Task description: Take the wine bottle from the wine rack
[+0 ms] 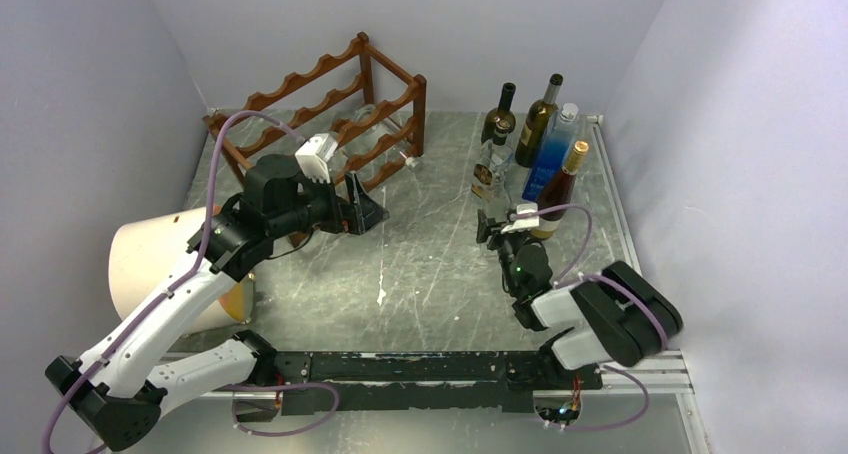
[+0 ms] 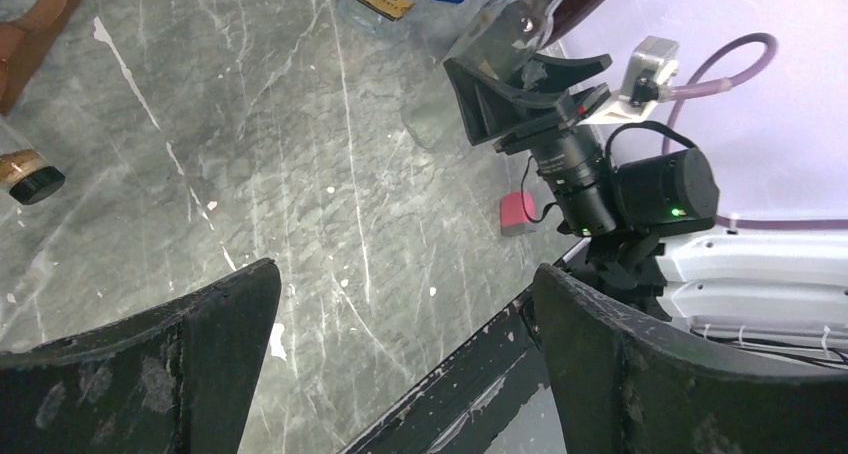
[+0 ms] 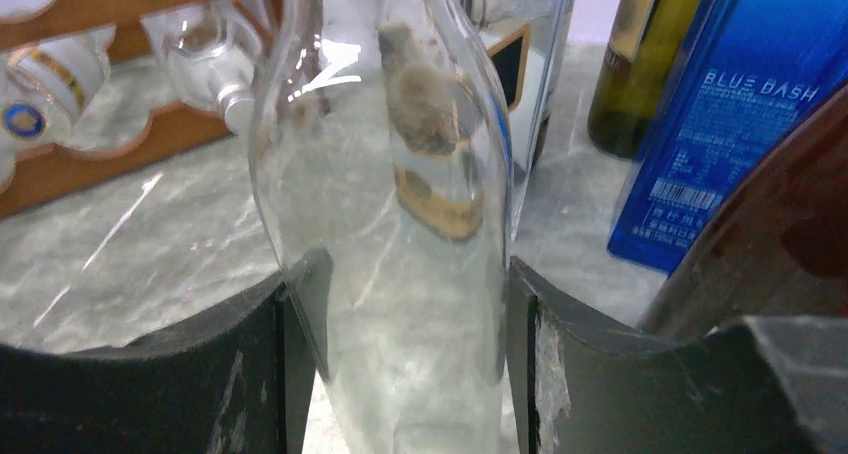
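Glass bottle [image 3: 380, 174], clear and smooth, is pinched by right tool [image 3: 405, 319]; left tool [image 2: 400, 284] gapes.

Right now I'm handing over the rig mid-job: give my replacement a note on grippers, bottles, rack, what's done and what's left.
Left gripper: open, empty, over the table in front of the wine rack.
Right gripper: shut on a clear glass bottle, upright, beside the blue Blue Bash bottle.
Done: that bottle is off the rack.
Left: set it down and release; whether it touches the table is not visible. Other clear bottles lie in the rack.
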`<action>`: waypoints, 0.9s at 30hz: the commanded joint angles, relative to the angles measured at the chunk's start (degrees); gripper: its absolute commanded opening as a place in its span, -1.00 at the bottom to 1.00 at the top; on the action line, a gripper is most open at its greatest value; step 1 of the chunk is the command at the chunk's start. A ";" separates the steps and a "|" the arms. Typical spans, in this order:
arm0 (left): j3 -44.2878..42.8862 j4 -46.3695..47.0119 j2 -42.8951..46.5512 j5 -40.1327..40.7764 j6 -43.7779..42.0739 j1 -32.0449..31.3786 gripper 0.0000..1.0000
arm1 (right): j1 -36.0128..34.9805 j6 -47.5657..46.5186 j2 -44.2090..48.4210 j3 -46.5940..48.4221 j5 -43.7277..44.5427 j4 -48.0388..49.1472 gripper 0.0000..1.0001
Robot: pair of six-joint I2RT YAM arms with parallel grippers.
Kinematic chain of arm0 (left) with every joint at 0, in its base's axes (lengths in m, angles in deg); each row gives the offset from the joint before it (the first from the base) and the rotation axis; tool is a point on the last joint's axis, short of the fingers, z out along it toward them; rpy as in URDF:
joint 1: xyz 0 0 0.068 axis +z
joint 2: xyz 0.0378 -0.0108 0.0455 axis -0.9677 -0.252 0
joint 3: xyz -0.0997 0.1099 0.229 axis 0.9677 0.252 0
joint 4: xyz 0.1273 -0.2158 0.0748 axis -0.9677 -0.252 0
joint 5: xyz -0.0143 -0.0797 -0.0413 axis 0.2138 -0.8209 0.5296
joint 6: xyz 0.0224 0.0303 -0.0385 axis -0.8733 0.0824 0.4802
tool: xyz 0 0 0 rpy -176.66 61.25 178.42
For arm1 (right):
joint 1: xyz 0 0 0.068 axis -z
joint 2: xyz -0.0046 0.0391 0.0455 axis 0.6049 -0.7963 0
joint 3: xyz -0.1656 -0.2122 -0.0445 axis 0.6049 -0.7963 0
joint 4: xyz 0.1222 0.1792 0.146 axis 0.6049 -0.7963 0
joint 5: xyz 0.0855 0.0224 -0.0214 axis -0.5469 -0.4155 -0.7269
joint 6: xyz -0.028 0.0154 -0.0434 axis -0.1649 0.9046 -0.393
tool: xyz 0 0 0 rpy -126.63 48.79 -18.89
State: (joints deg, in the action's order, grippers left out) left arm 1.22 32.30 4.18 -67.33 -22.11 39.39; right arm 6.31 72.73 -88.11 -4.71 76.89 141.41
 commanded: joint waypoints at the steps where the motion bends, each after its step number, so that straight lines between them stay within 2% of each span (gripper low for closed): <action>1: -2.14 0.49 -0.11 1.50 -2.15 0.07 0.99 | 0.68 -3.46 -7.35 0.03 2.04 27.94 -1.00; 7: -2.24 0.33 -0.33 2.78 -2.79 0.08 1.00 | 2.04 -5.37 -10.40 2.30 0.57 27.99 -1.00; 11: -2.10 0.88 -0.92 2.87 -2.97 0.11 1.00 | 5.66 -2.17 -12.39 3.04 -2.00 27.99 -1.00; 17: -1.79 3.03 -2.39 0.82 -2.98 0.14 1.00 | 6.31 -1.21 -10.55 1.33 -7.12 27.99 -0.74; 21: -1.22 6.77 -4.13 -2.81 -2.75 0.08 0.99 | 6.30 -1.21 -9.99 -0.88 -9.88 27.95 -0.47; 24: -1.91 10.62 -7.45 -6.93 -2.54 -0.01 0.99 | 6.31 -0.37 -9.45 -2.38 -10.35 27.94 -0.37; 27: -3.07 15.99 -13.18 -10.70 -1.90 -0.75 0.91 | 6.26 0.17 -8.74 -3.79 -11.52 27.78 -0.30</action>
State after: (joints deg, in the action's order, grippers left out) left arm 0.63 38.90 -3.34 -70.89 -24.02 39.37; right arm 12.43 72.03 -97.58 -6.00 68.15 152.95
